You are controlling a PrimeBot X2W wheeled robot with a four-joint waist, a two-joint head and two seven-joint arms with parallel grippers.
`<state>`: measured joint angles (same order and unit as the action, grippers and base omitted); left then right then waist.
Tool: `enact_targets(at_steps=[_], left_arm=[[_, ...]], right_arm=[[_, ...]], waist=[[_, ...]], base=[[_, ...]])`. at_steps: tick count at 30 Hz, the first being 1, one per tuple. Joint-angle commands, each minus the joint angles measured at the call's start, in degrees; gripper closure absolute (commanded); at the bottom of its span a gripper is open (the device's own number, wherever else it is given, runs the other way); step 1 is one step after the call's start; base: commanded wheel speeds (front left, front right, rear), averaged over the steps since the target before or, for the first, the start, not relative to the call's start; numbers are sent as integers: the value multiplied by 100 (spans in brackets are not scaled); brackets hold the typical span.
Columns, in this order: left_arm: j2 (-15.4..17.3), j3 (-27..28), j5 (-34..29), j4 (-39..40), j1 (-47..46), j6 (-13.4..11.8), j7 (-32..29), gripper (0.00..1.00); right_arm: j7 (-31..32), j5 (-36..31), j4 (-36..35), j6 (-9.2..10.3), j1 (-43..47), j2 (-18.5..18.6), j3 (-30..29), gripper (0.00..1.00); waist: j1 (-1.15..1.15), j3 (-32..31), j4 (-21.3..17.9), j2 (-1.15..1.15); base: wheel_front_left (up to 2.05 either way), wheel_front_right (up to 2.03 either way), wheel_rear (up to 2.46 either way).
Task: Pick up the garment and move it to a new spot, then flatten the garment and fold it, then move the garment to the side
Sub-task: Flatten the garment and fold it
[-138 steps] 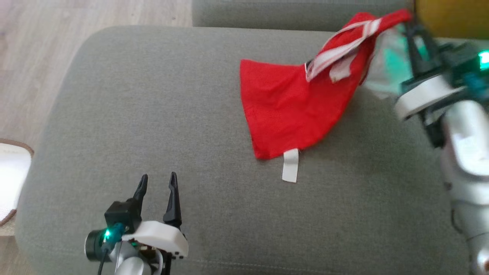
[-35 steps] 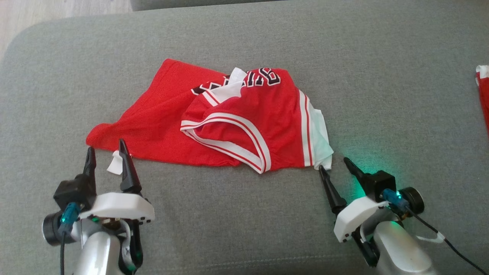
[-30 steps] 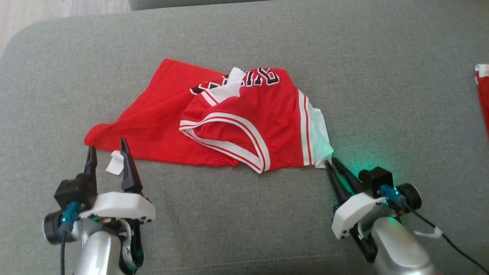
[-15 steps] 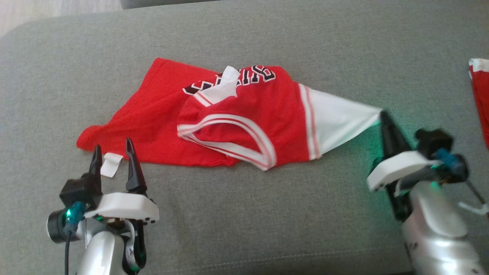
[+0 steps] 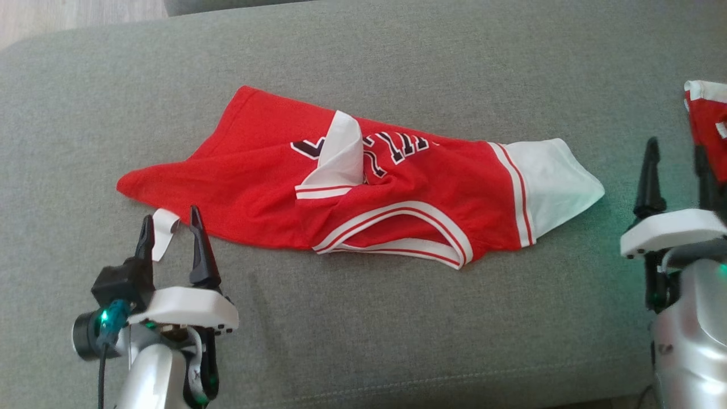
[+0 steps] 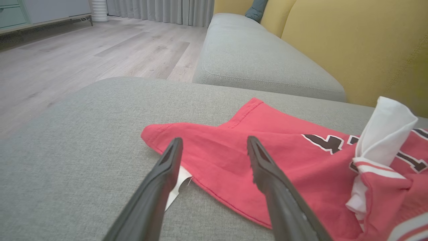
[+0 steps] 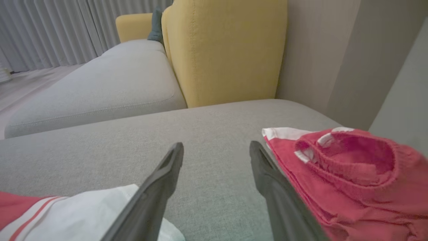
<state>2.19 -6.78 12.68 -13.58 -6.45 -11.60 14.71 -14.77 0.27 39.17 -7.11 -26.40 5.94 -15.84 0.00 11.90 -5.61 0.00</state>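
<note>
The garment, a red mesh jersey, lies crumpled and drawn out left to right across the middle of the grey woven sofa cushion. Curved white-and-red striped trim runs along its near edge. An upturned white flap partly covers the black, white-outlined lettering. A plain white panel forms the tapered right end. A rectangular white hem tag projects from the near-left edge.

The left gripper has its fingers spread, tips either side of the tag, pinching nothing. The right gripper has its fingers spread and empty, between the white panel and a smaller bunched red-and-white cloth bundle. A yellow upholstered backrest stands on the far side.
</note>
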Motion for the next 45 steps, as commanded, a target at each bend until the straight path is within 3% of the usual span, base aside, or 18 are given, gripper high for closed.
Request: enact_targets(at_steps=[1,5,10,17,35,45], left_arm=[[69,145,-40,154,-170,-22,29,0],[69,158,-45,144,-140,-27,29,0],[69,203,-88,142,-21,-28,29,0],[69,158,-235,100,167,-16,29,0],[69,-74,-158,-360,685,15,29,0],[69,-254,-142,-357,538,57,29,0]], right_arm=[[-23,-48,-307,-37,60,-51,50,0],[-23,-32,-592,-37,264,-153,114,0],[-23,188,-1074,-37,613,-277,873,0],[-23,465,-1211,-37,902,-303,1513,0],[-23,497,-574,-37,1465,-305,2231,0],[-23,575,351,-37,1323,-306,2735,0]], waist=[[0,-12,1,0],[0,-50,-7,0],[0,-180,-21,0],[0,-417,71,0],[0,-963,305,0],[0,-857,513,0]], base=[[0,0,0],[0,0,0],[0,0,0],[0,0,0],[0,0,0],[0,0,0]])
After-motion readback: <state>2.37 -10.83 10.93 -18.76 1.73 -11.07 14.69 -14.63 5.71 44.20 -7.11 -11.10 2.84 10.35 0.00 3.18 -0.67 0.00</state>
